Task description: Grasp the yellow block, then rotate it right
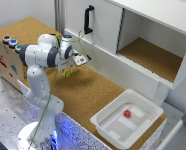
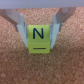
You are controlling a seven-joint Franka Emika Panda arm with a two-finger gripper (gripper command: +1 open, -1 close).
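Holding item one, the yellow block (image 2: 39,38), between the two fingers (image 2: 22,27) of my gripper (image 1: 68,71): the wrist view shows the jaws closed against its two opposite sides, so I log the grasp as made. Location of block: directly between the fingertips, at the cork tabletop (image 1: 88,92); whether it rests on the cork or is lifted just clear I cannot tell. Step in hand, by my judgement: grasp done, rightward rotation not yet begun. Next move calls for a wrist turn to the right with the grip kept firm, and enough clearance that the block does not drag on the cork. Wrist view alone shows: a dark letter N with a bar beneath it on the block's face, and the finger contact. Exterior view alone shows: arm posture, a white tray (image 1: 147,106) well apart from the gripper holding a small red cube (image 1: 127,113), an open cabinet (image 1: 153,55) beyond, and coloured buttons (image 1: 12,42) behind the arm.
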